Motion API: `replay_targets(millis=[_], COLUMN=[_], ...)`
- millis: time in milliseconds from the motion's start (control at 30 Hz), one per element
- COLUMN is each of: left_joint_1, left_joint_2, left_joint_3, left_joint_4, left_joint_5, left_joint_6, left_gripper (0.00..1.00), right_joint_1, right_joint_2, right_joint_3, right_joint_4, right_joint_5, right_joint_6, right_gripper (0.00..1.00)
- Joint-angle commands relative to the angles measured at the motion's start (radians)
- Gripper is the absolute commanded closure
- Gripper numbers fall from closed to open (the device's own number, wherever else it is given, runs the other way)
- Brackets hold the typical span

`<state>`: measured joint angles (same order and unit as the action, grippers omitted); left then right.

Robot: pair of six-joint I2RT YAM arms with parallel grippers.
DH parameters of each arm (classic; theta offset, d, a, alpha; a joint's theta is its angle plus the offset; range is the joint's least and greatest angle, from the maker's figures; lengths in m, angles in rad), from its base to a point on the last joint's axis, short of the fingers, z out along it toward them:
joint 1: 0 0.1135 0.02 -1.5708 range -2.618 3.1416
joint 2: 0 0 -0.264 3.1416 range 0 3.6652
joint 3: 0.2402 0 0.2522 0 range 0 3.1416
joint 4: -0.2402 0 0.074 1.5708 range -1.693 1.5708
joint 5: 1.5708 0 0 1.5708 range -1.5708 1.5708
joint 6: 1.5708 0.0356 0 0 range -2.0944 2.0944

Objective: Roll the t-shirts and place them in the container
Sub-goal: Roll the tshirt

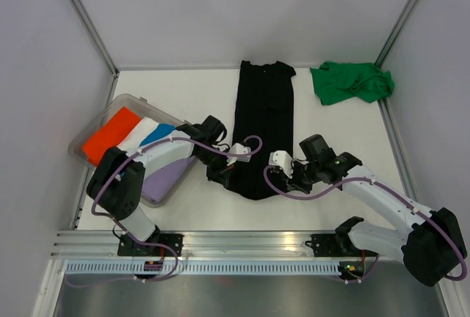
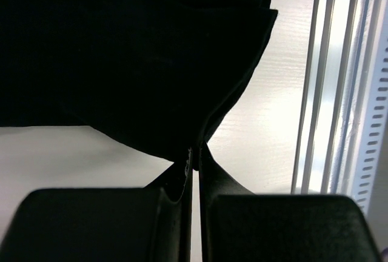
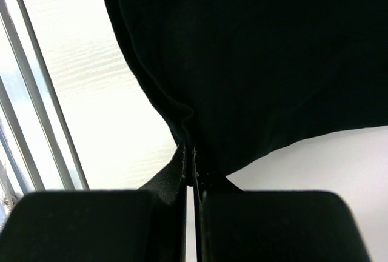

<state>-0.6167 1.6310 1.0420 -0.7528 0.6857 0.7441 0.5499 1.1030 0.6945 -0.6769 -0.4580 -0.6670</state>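
Both the left pincer (image 2: 194, 160) and right pincer (image 3: 194, 154) clamp the near hem of the black t-shirt (image 1: 263, 119); the roll is likely starting, and next calls for turning the hem forward evenly.

A clear rectangular plastic tub (image 1: 131, 98) sat askew on the left side of a white wood-grain tabletop (image 1: 183, 97). Grooved aluminium rails (image 1: 250, 240) (also caught by both wrist cameras) ran along the near edge, while pale grey wall panels (image 1: 235, 9) and slim metal corner posts (image 1: 84, 16) enclosed the far side.
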Motion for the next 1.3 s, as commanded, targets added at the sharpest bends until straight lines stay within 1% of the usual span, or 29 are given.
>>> replay_targets(millis=[0, 67, 133, 200, 267, 333, 367, 500, 633, 667, 767, 867, 900, 933, 967, 1000, 1067, 1100, 1167, 1267], left_joint_1=[0.024, 0.037, 0.041, 0.043, 0.043, 0.043, 0.043, 0.046, 0.060, 0.066, 0.072, 0.077, 0.080, 0.081, 0.089, 0.094, 0.106, 0.106, 0.106, 0.106], left_joint_2=[0.041, 0.052, 0.058, 0.058, 0.072, 0.108, 0.121, 0.168, 0.174, 0.173, 0.167, 0.168, 0.168, 0.167, 0.164, 0.156, 0.152, 0.153, 0.159, 0.178], left_joint_3=[0.099, 0.121, 0.124, 0.115, 0.118, 0.139, 0.165, 0.202, 0.194, 0.191, 0.184, 0.190, 0.191, 0.191, 0.188, 0.184, 0.167, 0.158, 0.161, 0.182], left_joint_4=[-0.006, -0.005, -0.005, -0.002, 0.009, 0.018, 0.017, 0.021, 0.035, 0.036, 0.046, 0.050, 0.050, 0.050, 0.050, 0.050, 0.052, 0.053, 0.061, 0.069], left_joint_5=[0.069, 0.084, 0.062, 0.052, 0.040, 0.031, 0.025, -0.012, -0.012, -0.012, -0.026, -0.028, -0.031, -0.035, -0.041, -0.044, -0.051, -0.054, -0.063, -0.086], left_joint_6=[-0.107, -0.114, -0.098, -0.086, -0.100, -0.139, -0.155, -0.183, -0.210, -0.212, -0.219, -0.235, -0.238, -0.242, -0.241, -0.236, -0.227, -0.220, -0.232, -0.250], left_gripper=[0.98, 0.98, 0.98, 0.98, 0.98, 0.98, 0.98, 0.98, 0.98, 0.98, 0.98, 0.98, 0.98, 0.98, 0.98, 0.98, 0.98, 0.98, 0.98, 0.98], right_joint_1=[-0.031, -0.031, -0.030, -0.031, -0.031, -0.059, -0.100, -0.192, -0.225, -0.231, -0.248, -0.254, -0.263, -0.271, -0.287, -0.294, -0.320, -0.321, -0.323, -0.331], right_joint_2=[-0.014, 0.001, 0.024, 0.038, 0.041, 0.043, 0.043, 0.049, 0.103, 0.115, 0.181, 0.225, 0.235, 0.245, 0.273, 0.294, 0.340, 0.345, 0.348, 0.333], right_joint_3=[0.010, 0.026, 0.039, 0.024, 0.014, 0.019, 0.025, 0.057, 0.071, 0.079, 0.128, 0.142, 0.146, 0.146, 0.160, 0.175, 0.183, 0.174, 0.146, 0.112], right_joint_4=[-0.030, -0.072, -0.093, -0.070, -0.015, 0.031, 0.043, 0.095, 0.114, 0.109, 0.077, 0.123, 0.150, 0.169, 0.136, 0.096, 0.079, 0.101, 0.158, 0.204], right_joint_5=[-0.060, -0.073, -0.058, -0.015, -0.021, -0.088, -0.114, -0.235, -0.335, -0.388, -0.487, -0.521, -0.539, -0.532, -0.472, -0.458, -0.441, -0.395, -0.309, -0.265], right_joint_6=[-0.055, -0.077, -0.080, -0.053, -0.017, 0.010, 0.023, 0.092, 0.125, 0.132, 0.144, 0.282, 0.352, 0.415, 0.446, 0.466, 0.486, 0.545, 0.596, 0.662], right_gripper=[1.00, 1.00, 1.00, 1.00, 1.00, 1.00, 1.00, 1.00, 1.00, 1.00, 1.00, 1.00, 1.00, 1.00, 1.00, 1.00, 1.00, 1.00, 1.00, 1.00])
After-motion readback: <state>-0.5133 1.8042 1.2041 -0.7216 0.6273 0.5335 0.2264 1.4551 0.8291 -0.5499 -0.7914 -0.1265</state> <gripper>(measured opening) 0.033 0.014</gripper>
